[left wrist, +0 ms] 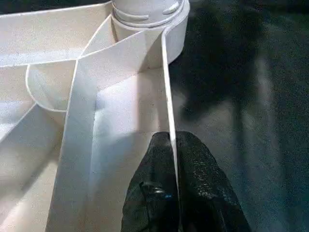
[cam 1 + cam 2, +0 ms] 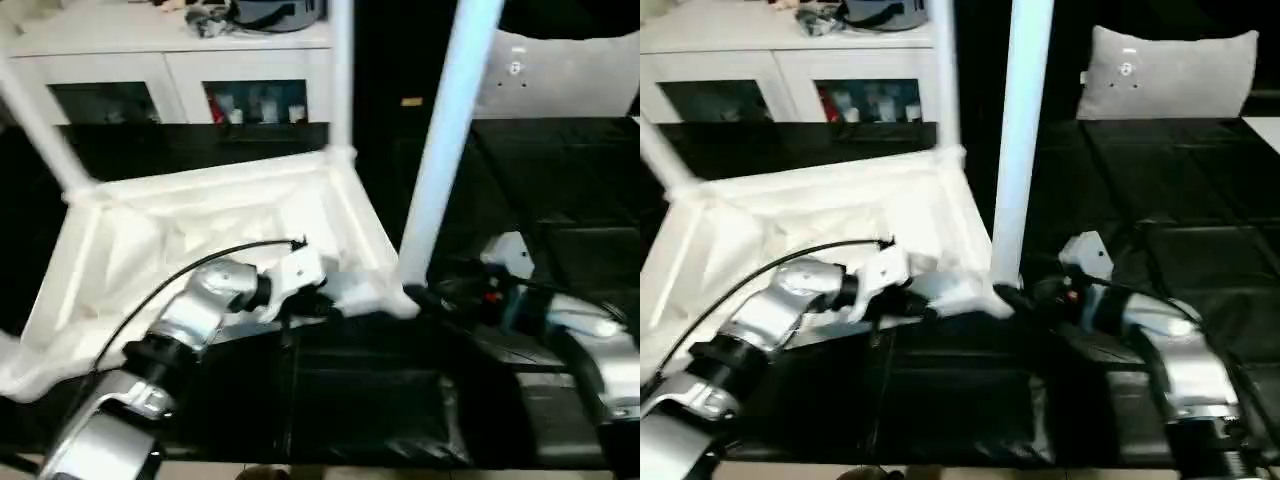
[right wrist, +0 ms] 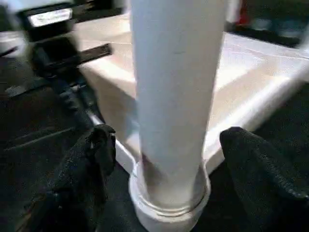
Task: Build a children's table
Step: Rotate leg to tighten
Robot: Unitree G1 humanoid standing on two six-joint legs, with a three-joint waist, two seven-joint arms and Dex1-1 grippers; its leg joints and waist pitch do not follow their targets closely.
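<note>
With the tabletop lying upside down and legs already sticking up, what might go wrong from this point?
1. The right hand stands open around the near leg. If that leg is not fully seated in its corner socket, it may lean or drop out.
2. The left hand pinches only a thin rim wall of the tabletop, so the tabletop might slip or twist.

**Hidden, cut off, blurred**

Near leg (image 2: 440, 150) & the far legs run out past the top edge, upper ends unseen. Tabletop (image 2: 200, 230) cut by the edge beyond the left gripper (image 1: 173, 145). Right gripper (image 3: 166, 150): its fingers blurred, tips cut at frame bottom. Items behind the cabinet (image 2: 170, 70) glass too small to tell. Clutter on cabinet top cropped.
</note>
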